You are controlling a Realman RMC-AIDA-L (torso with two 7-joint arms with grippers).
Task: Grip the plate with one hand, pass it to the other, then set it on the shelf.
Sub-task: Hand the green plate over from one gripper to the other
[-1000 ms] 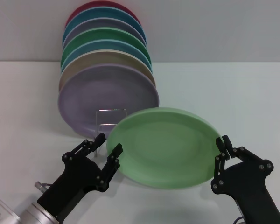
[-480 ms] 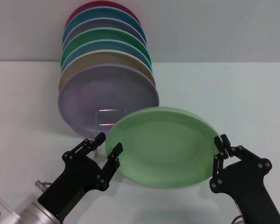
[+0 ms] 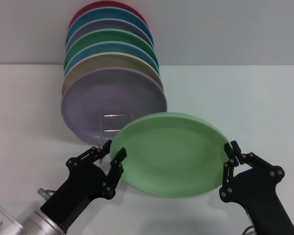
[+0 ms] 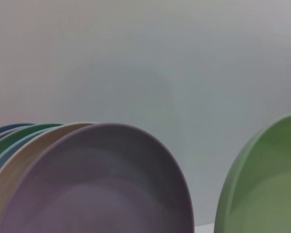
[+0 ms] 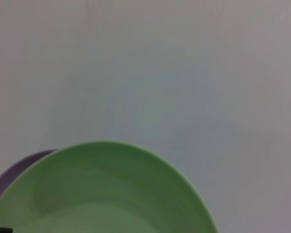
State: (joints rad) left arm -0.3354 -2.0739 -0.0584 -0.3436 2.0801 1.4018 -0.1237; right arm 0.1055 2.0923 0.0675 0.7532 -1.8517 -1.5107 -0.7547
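Note:
The mint-green plate [image 3: 171, 154] is held tilted above the table, in front of the wire shelf [image 3: 116, 122]. My right gripper [image 3: 230, 155], on the all-black wrist, is shut on the plate's right rim. My left gripper [image 3: 113, 149], on the silver wrist, is open at the plate's left rim, one finger in front of the rim and one beside it. The plate also shows in the left wrist view [image 4: 266, 184] and in the right wrist view [image 5: 102, 194].
Several coloured plates stand on edge in the shelf at the back left, with a lilac plate [image 3: 112, 98] foremost, just behind the mint plate's left rim. The white table [image 3: 245, 98] reaches back to a grey wall.
The right gripper has kept hold of the plate. The left gripper has closed a little, its fingers now straddling the plate's left rim.

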